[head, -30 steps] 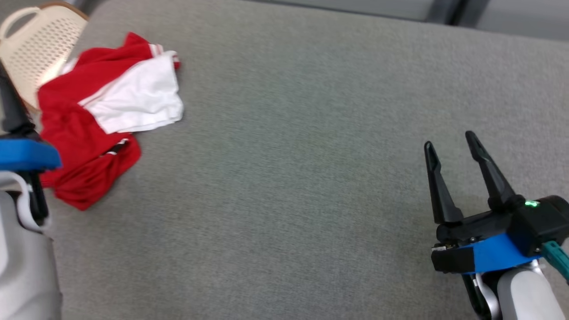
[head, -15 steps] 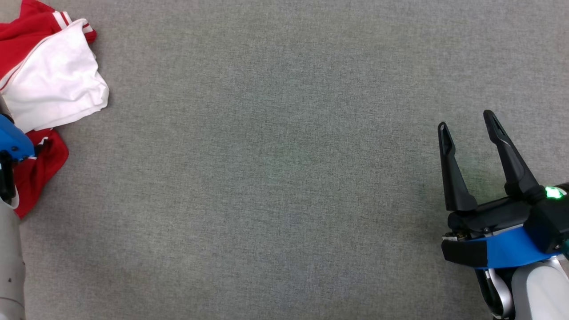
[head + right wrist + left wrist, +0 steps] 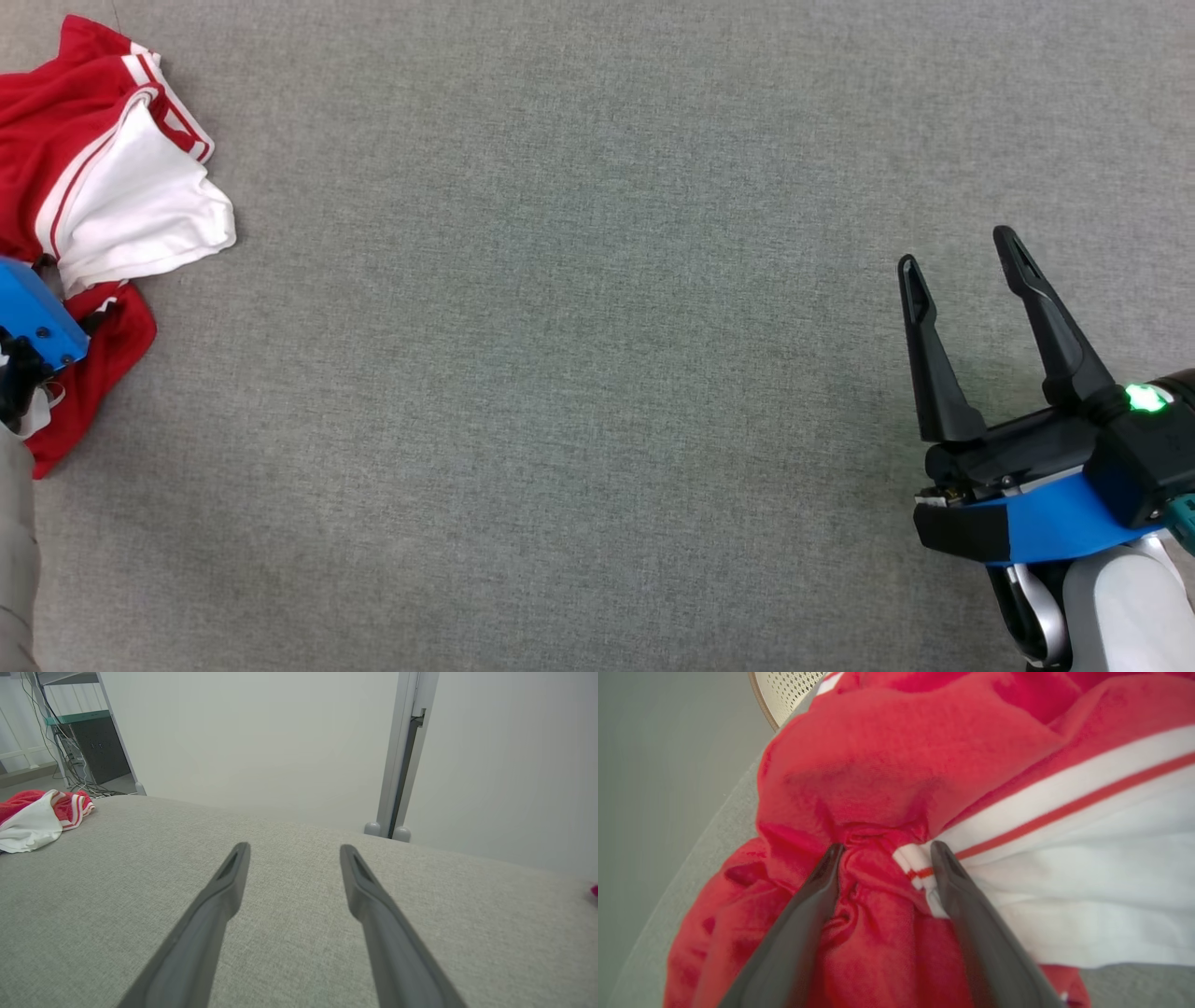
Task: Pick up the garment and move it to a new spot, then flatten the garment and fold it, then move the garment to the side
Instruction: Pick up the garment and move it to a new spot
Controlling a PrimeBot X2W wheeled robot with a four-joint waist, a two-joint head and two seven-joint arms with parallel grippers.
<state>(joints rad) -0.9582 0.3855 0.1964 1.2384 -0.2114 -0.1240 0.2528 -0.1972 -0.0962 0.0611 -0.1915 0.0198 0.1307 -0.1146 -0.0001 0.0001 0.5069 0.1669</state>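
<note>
A crumpled red and white garment (image 3: pixel 121 196) lies at the far left of the grey surface. In the left wrist view my left gripper (image 3: pixel 885 849) is open, its two dark fingers pressed down into the garment (image 3: pixel 924 765), with a bunch of red cloth and a striped white hem between them. Its blue wrist block (image 3: pixel 33 313) shows at the left edge of the head view. My right gripper (image 3: pixel 962 257) hovers open and empty over bare surface at the lower right, far from the garment (image 3: pixel 32 816).
A beige perforated basket (image 3: pixel 789 690) stands just beyond the garment, off the surface's edge. The wide grey padded surface (image 3: pixel 560 373) stretches between the two arms. Behind it are a white wall, a door post (image 3: pixel 397 756) and a shelf with cables (image 3: pixel 79 742).
The head camera has swung, so the basket has left its picture. The garment's white part now looks pulled in, with more striped red showing. The right gripper stays open.
</note>
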